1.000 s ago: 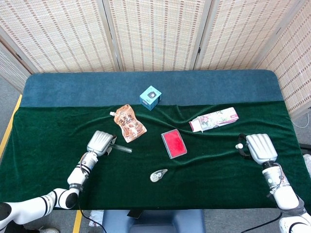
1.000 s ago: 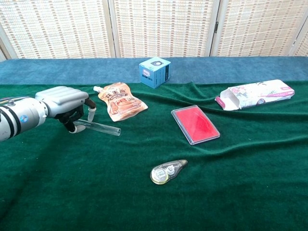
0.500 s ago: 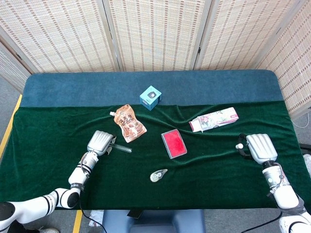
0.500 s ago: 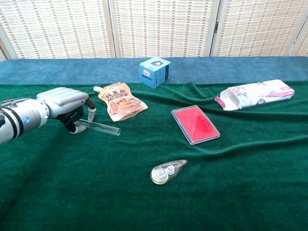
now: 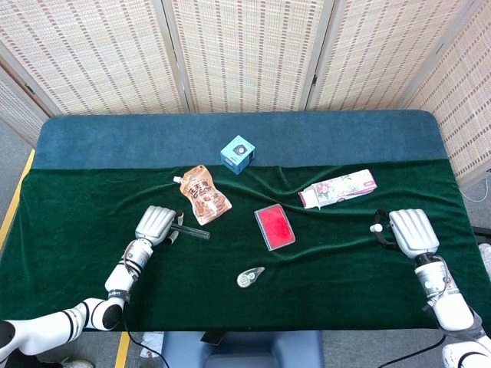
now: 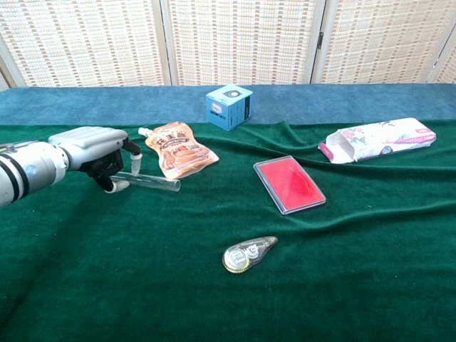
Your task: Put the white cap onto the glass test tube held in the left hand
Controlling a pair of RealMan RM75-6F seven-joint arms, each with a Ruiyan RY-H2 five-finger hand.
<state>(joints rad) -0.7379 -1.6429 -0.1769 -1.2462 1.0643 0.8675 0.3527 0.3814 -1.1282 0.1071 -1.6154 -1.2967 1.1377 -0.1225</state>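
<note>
On the green cloth at your left, the glass test tube [image 6: 152,182] lies nearly flat, its near end caught in the curled fingers of your left hand [image 6: 96,151], the open length pointing toward the middle of the table. Far across at the right edge, your right hand [image 5: 410,232] is visible only in the head view; a small white thing at its fingertips could be the white cap [image 5: 375,228], but it is too small to be sure, and I cannot tell whether that hand is clenched or loose.

The grip on the tube looks shallow, so lifting it carelessly could let it roll out or swing down. If the tube stays this level, the cap may meet its mouth off-axis and skid away.

Between your hands lie a red case [image 6: 289,184], a correction tape roller [image 6: 248,254], and just beside the tube an orange snack pouch [image 6: 178,150]. A blue box [image 6: 228,107] and a floral carton [image 6: 376,140] sit further back. Your right arm's path crosses the red case and the roller, so travel above them.
</note>
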